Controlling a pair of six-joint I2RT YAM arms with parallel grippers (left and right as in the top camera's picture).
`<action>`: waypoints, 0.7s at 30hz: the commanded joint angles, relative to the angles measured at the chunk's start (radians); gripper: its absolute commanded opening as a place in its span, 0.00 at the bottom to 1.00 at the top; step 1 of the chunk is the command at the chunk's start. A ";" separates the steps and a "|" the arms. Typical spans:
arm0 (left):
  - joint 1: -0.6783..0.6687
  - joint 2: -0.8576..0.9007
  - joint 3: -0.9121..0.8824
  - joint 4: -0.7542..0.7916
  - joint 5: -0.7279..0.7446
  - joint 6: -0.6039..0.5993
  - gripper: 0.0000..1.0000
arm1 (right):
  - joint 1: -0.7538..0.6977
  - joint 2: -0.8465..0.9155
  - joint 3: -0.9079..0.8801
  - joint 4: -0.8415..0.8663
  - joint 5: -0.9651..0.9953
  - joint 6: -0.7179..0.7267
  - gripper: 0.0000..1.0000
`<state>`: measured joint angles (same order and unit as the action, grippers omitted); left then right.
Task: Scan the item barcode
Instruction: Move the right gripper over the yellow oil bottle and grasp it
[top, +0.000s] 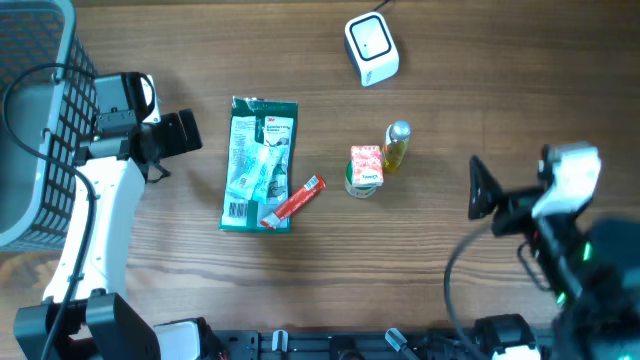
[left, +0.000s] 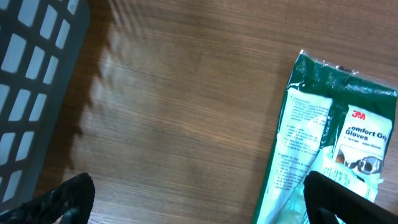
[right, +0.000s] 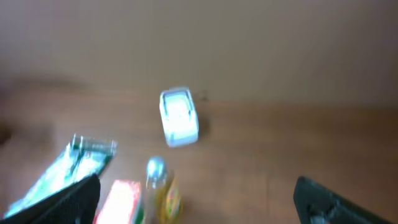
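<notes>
overhead view, opening stage of the barcode scan: nothing is held and no item has been picked up. the left tool (top: 183, 132) hangs with its jaws spread wide and empty, just beside the upper left edge of the green glove packet (top: 259, 165). the right tool (top: 481, 188) is likewise spread and empty, well apart from all the goods, over the right of the table (top: 500, 80).

the glove packet lies flat at centre-left, with a printed barcode (top: 236, 210) showing on its near left corner. a red stick sachet (top: 298, 200) rests against its near right corner. a small pot (top: 365, 168) and a bottle of yellow liquid (top: 397, 147) stand just beside each other further right. the white scanner (top: 371, 48) sits at the far edge, well apart from every item. a grey basket (top: 40, 120) stands at the left.

which item is meant cannot be told; the packet is nearest the left tool. the next move likely calls for the right tool reaching for an item, clenching, lifting, and turning the barcode toward the scanner.
</notes>
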<state>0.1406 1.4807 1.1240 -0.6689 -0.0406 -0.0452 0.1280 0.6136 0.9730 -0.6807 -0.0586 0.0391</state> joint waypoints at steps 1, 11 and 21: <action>0.004 0.004 0.005 0.002 -0.010 0.015 1.00 | -0.004 0.241 0.237 -0.182 -0.073 -0.011 1.00; 0.004 0.004 0.005 0.002 -0.010 0.015 1.00 | -0.004 0.651 0.389 -0.314 -0.296 0.075 0.83; 0.004 0.004 0.005 0.002 -0.010 0.015 1.00 | 0.144 0.769 0.396 -0.263 0.034 0.348 0.82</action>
<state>0.1406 1.4811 1.1240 -0.6701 -0.0406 -0.0452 0.2039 1.3548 1.3487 -0.9577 -0.1707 0.2741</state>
